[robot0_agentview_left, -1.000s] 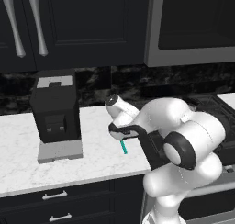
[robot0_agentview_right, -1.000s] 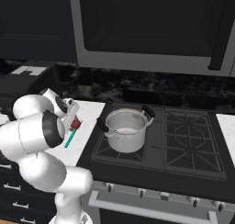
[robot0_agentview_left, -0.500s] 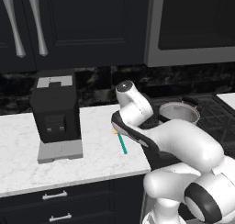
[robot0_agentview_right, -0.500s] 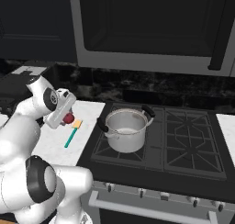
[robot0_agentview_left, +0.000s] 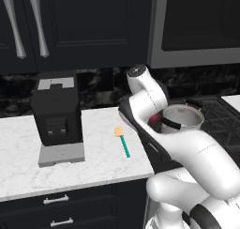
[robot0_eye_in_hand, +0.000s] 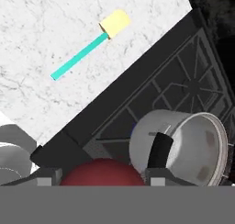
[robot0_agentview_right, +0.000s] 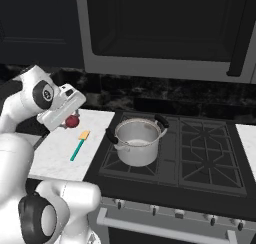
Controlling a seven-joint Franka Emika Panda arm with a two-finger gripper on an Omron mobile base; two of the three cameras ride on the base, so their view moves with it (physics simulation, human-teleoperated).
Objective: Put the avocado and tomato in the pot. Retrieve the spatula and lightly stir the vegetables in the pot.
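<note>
Claw clenched on tomato, now lifted off counter and swung right toward pot since a second ago; not yet over rim. Drop comes next, likely. Spatula lies untouched on white marble counter, left of black stove. Dark cabinets above.

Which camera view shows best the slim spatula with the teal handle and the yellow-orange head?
The hand view: the slim teal-handled spatula with the yellow-orange head lies whole and large on the white marble counter, nothing covering it. The left base view and the right base view also show it whole, but smaller.
</note>
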